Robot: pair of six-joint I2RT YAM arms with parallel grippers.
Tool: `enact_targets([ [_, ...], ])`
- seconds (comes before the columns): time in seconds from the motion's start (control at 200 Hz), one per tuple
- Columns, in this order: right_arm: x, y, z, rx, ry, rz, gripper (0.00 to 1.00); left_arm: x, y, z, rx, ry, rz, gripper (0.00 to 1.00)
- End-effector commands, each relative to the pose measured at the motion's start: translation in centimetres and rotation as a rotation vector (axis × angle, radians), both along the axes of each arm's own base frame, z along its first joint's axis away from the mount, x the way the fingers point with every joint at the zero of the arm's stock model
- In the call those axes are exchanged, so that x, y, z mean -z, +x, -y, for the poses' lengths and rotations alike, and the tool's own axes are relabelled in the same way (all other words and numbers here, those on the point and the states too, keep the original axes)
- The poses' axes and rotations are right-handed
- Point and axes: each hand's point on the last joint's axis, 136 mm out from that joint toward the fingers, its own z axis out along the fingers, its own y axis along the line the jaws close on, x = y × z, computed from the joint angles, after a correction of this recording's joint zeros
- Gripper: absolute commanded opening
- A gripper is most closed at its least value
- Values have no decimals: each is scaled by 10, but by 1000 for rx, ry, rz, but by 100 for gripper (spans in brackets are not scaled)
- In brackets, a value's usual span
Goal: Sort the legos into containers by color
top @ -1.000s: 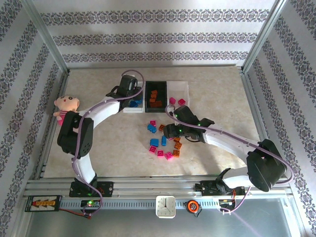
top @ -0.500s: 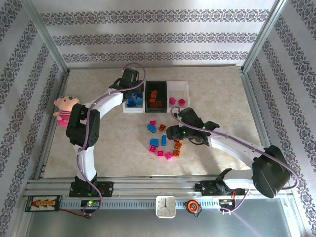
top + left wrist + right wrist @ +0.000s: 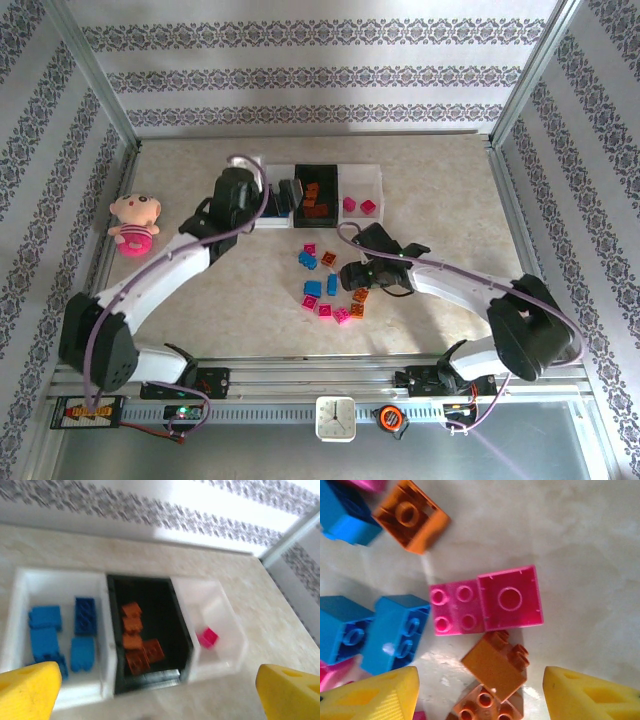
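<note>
Now, nearest in, low over the loose legos [image 3: 330,285], the right gripper [image 3: 480,695]: spread open, clamping nothing, straddling a tipped orange brick [image 3: 495,665] on the beige table [image 3: 580,525]. Hard against a second orange brick [image 3: 487,711] there, just beside a magenta pair [image 3: 485,605], with loose blue bricks [image 3: 395,632] off to one side. Probably light, rigid, slick plastic. Best pinched squarely across two flat side walls, never the studs, or liable to squirt free. Farther on, above the bins, the left gripper [image 3: 160,690]: wide open, empty. Beyond it, sorted blue bricks [image 3: 45,635] in the left white bin [image 3: 60,571], orange ones [image 3: 137,640] in the black bin [image 3: 155,595], two magenta bricks [image 3: 207,636] in the right white bin [image 3: 210,605].
</note>
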Motion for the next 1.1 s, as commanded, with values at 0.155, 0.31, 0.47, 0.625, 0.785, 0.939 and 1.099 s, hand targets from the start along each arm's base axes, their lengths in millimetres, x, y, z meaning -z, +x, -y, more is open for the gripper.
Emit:
enact_targets([
  [0.155, 14, 14, 2, -33, -84, -27, 62, 63, -79, -8, 43, -27, -178, 100],
  [0.31, 22, 14, 0, -50, -97, -52, 54, 81, -105, -29, 0, -38, -212, 100],
  [0.47, 28, 11, 0, -62, -108, -80, 50, 91, -117, -43, -33, -10, -231, 100],
  [0.625, 25, 9, 2, -67, -111, -78, 40, 98, -120, -47, -45, -2, -247, 100],
  [0.785, 24, 6, 7, -68, -125, -81, 50, 104, -121, -49, -55, 2, -255, 100],
  [0.939, 30, 4, 6, -77, -134, -100, 54, 107, -121, -50, -63, 1, -262, 100],
  [1.099, 33, 2, 4, -89, -130, -113, 42, 110, -122, -51, -67, 7, -267, 100],
])
